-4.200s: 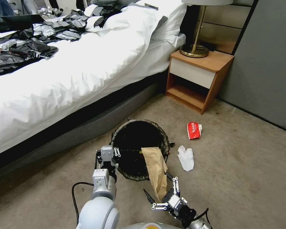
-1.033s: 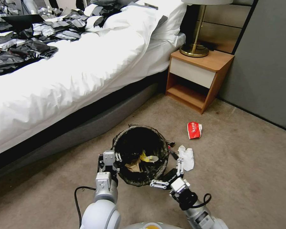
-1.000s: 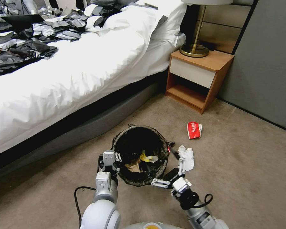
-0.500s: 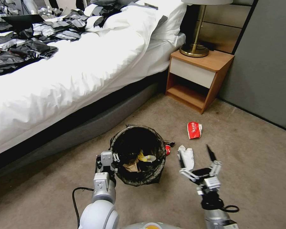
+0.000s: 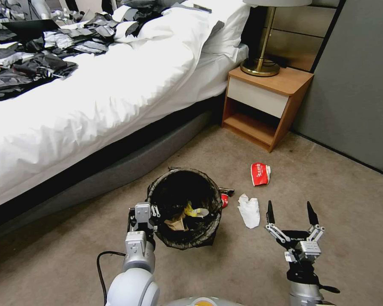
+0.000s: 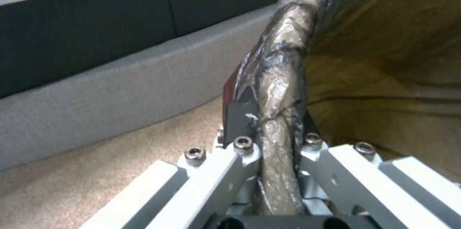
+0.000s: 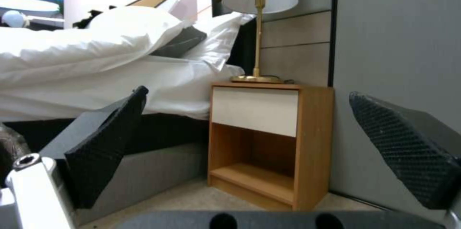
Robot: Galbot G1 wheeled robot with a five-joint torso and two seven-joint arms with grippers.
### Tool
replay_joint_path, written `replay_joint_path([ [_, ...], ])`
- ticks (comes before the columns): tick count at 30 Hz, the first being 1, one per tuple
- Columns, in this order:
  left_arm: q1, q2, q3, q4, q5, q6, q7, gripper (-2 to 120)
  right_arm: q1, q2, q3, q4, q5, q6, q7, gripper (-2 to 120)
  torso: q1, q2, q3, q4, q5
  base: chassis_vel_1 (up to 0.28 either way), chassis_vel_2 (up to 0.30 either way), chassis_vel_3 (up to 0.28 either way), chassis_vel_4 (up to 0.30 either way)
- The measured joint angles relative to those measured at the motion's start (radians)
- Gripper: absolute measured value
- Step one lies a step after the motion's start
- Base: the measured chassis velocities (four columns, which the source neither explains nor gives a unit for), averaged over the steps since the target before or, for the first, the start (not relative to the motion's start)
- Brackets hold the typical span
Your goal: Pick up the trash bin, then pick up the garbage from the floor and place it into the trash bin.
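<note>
Right claw (image 5: 290, 211): head view, fingers spread wide and holding nothing, high over the carpet (image 5: 349, 221), pointing toward the nightstand (image 5: 264, 106).
Tissue (image 5: 248, 210): on the carpet just left of that claw, apart from it.
Red wrapper (image 5: 259, 174): farther off, toward the nightstand.
Left claw (image 5: 154, 211): clamped on the near-left rim of the bin (image 5: 184, 208) (litter lies inside).
Left wrist view: fingers (image 6: 237, 113) pinch the bag-wrapped rim of the bin (image 6: 281, 88); bed base (image 6: 120, 88) behind.
Right wrist view: black pads (image 7: 108, 146) wide apart, nightstand (image 7: 269, 142) and lamp (image 7: 259, 23) framed between them.
</note>
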Motion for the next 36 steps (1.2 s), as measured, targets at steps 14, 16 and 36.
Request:
replay_joint_path([
  [14, 0.008, 0.0, 0.006, -0.013, 0.005, -0.001, 0.0, 0, 0.075, -0.038, 0.011, 0.022, 0.006, -0.078, 0.016, 100, 0.0, 0.0, 0.0, -0.0001, -0.0001, 0.0, 0.0, 0.0, 0.0],
  [16, 0.009, 0.0, 0.006, -0.013, 0.006, -0.001, 0.0, 0, 0.105, -0.047, 0.012, 0.031, -0.001, -0.101, 0.028, 100, 0.0, 0.0, 0.0, -0.0001, -0.0001, 0.0, 0.0, 0.0, 0.0],
  [36, 0.005, -0.002, 0.015, 0.003, 0.016, 0.001, 0.0, 0, 0.608, -0.078, -0.139, -0.165, 0.104, -0.718, 0.118, 100, 0.0, 0.0, 0.0, 0.0, -0.0003, 0.0, 0.0, 0.0, 0.0],
])
